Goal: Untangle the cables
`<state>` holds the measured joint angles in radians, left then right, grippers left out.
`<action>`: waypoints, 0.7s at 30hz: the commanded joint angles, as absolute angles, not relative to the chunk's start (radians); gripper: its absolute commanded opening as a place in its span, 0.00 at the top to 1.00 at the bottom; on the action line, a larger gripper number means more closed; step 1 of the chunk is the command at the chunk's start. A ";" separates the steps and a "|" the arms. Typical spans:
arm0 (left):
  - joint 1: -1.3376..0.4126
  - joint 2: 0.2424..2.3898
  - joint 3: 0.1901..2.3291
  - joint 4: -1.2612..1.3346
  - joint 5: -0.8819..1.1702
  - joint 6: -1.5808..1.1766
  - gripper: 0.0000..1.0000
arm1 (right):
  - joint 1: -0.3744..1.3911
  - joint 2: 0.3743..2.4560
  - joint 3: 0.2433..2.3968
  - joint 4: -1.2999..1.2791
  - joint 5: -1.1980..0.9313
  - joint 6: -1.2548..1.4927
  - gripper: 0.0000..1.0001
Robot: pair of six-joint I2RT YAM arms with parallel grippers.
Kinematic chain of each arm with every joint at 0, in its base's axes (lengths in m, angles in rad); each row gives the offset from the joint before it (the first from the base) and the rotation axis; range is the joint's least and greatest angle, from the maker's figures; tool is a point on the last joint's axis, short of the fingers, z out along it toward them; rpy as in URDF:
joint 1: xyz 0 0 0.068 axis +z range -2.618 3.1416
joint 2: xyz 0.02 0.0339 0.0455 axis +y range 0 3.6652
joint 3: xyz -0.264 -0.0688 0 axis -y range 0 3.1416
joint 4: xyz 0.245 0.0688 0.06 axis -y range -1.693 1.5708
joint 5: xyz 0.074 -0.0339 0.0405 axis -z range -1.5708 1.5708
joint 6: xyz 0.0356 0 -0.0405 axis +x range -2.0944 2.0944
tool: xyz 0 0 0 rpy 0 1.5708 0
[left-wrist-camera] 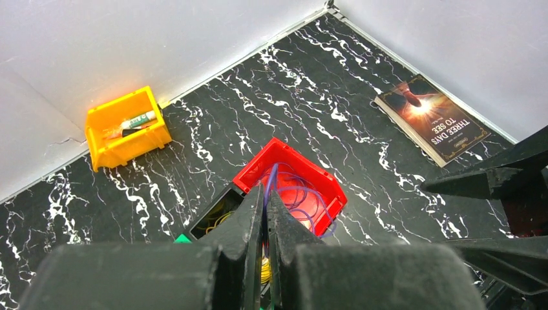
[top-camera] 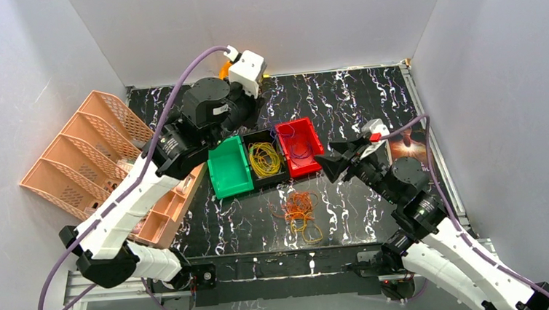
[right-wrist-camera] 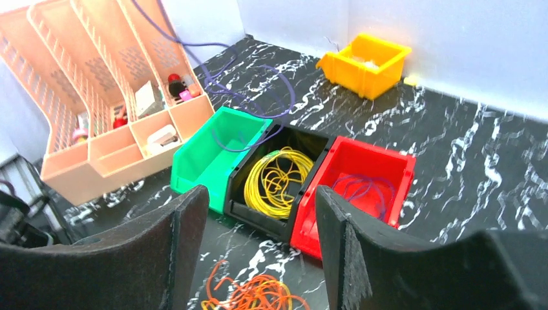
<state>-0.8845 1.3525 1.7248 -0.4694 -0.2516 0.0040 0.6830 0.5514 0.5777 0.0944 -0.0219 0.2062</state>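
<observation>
A purple cable (left-wrist-camera: 304, 197) lies looped in the red bin (left-wrist-camera: 336, 187), and one strand of it rises between the fingertips of my left gripper (left-wrist-camera: 265, 194), which is shut on it above the bins (top-camera: 252, 111). Thin purple strands (right-wrist-camera: 271, 77) also hang in the air over the green bin (right-wrist-camera: 213, 148). A yellow cable (right-wrist-camera: 281, 177) is coiled in the black bin (top-camera: 264, 159). An orange and yellow tangle (top-camera: 301, 215) lies on the table in front of the bins. My right gripper (right-wrist-camera: 258, 194) stands open and empty above that tangle, just right of it (top-camera: 325, 164).
A peach file rack (top-camera: 89, 150) holding small items stands at the left. An orange bin (left-wrist-camera: 127, 126) with a few items sits at the back wall. A book (left-wrist-camera: 432, 119) lies at the right edge. White walls close in the black marbled table (top-camera: 355, 98).
</observation>
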 commanded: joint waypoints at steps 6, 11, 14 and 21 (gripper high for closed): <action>-0.879 1.260 1.680 -0.422 -0.247 -0.019 1.00 | 0.687 0.676 0.646 0.387 -0.268 -0.104 0.25; -0.879 1.254 1.669 -0.428 -0.237 -0.027 1.00 | 0.686 0.755 0.668 0.536 -0.372 -0.203 0.25; -0.878 1.254 1.665 -0.432 -0.219 -0.033 1.00 | 0.687 0.806 0.721 0.530 -0.437 -0.243 0.25; -0.878 1.254 1.649 -0.421 -0.198 -0.048 1.00 | 0.687 0.905 0.804 0.529 -0.545 -0.239 0.22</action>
<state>-0.8845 1.2900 1.6592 -0.4469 -0.2226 -0.0360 0.6830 0.8757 0.7322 0.4480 -0.4576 -0.2146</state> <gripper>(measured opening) 0.012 0.777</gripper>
